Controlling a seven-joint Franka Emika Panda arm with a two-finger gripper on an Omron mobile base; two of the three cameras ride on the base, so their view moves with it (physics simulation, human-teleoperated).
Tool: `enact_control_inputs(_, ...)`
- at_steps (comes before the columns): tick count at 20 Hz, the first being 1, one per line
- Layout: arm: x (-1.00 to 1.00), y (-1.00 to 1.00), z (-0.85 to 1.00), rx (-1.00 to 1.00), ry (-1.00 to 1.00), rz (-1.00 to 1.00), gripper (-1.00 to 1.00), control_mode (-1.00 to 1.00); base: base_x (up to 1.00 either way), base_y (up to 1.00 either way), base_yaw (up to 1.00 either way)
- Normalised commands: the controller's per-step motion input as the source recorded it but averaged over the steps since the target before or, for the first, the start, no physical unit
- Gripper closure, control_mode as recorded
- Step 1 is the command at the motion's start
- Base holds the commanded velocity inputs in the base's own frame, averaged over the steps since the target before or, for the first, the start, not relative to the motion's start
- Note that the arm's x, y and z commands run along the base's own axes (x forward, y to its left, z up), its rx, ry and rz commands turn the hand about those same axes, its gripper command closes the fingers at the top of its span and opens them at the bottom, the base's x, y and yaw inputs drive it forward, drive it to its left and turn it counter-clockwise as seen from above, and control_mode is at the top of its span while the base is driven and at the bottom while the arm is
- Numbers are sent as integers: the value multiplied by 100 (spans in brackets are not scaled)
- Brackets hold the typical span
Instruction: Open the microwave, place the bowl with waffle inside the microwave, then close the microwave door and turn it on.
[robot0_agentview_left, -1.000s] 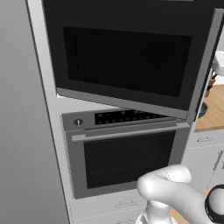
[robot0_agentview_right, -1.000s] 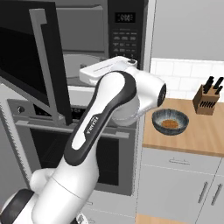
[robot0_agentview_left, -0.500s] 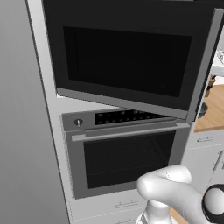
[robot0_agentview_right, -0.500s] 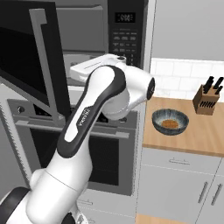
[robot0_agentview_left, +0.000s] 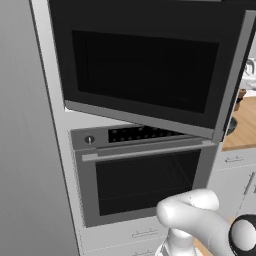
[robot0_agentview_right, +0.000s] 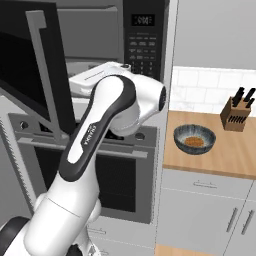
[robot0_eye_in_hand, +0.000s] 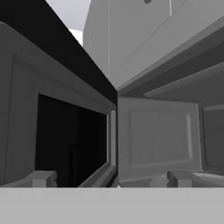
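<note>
On the wooden counter (robot0_agentview_right: 220, 152) right of the microwave (robot0_agentview_right: 145, 42), sitting untouched: round dark blue-grey bowl (robot0_agentview_right: 194, 139) with waffle. Arm elbow swinging further left since before; hand (robot0_eye_in_hand: 111, 178) spread wide, facing the grey cavity beside the black glass microwave door (robot0_agentview_left: 145, 65), hanging ajar.

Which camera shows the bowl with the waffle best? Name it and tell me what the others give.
The right base view: the bowl sits whole on the wooden counter beside the knife block, with brown food visible inside. The left base view catches just a dark sliver of it past the open microwave door. The hand view faces the microwave cavity.
</note>
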Motion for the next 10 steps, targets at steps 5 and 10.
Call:
enact_control_inputs(5, -53, 37, 0, -3, 0, 14, -100, -100, 0, 0, 0)
enact_control_inputs(10, -52, 63, 0, -4, 0, 5, -100, -100, 0, 0, 0)
